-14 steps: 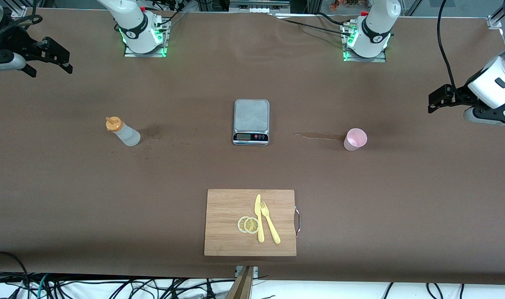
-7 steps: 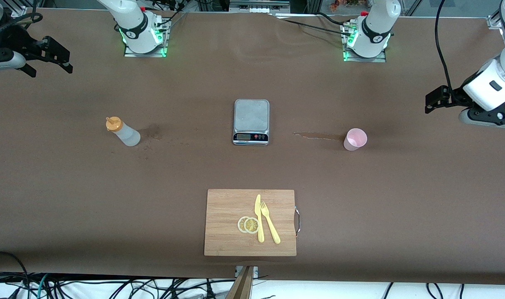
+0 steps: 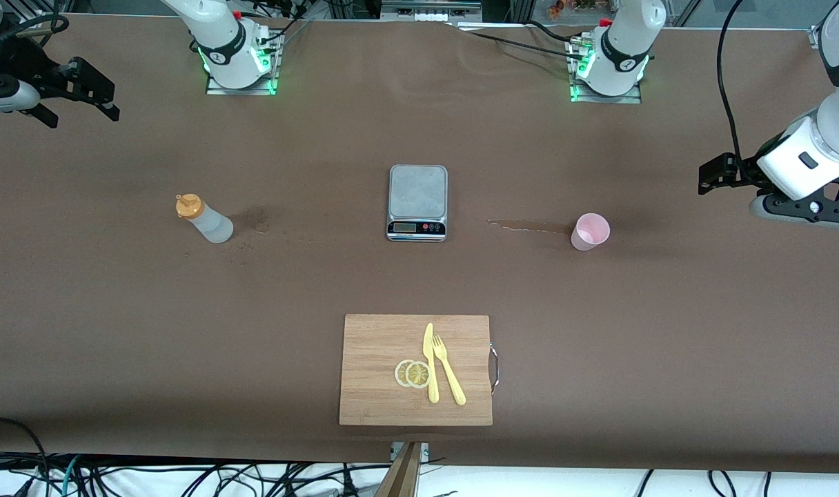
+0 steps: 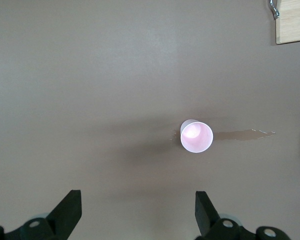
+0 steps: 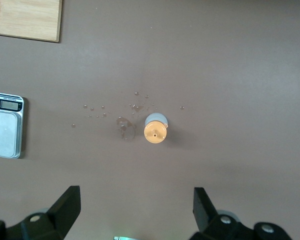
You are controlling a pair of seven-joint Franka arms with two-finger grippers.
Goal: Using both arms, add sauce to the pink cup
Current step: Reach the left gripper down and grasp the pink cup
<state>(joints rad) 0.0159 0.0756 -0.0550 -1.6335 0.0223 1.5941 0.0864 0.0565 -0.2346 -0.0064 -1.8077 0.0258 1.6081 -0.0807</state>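
— Only the arms have shifted since a second ago: the left end effector (image 3: pixel 715 176) has crept toward the pink cup (image 3: pixel 590 231), fingers spread, holding nothing.

— And the sauce bottle (image 3: pixel 203 218)?

— Upright toward the right arm's end of the brown worktop (image 3: pixel 116 310), droplets beside it. The right end effector (image 3: pixel 81 93) hovers released. Approach stage, I'd judge; next, descend and grasp both.

— Surroundings?

— Kitchen scale (image 3: pixel 417 202) between them, cutting board (image 3: pixel 378 373) nearer the camera.

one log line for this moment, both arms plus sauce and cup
left gripper: open, above table at its end | right gripper: open, above table at its end | sauce: upright, untouched | pink cup: upright, untouched
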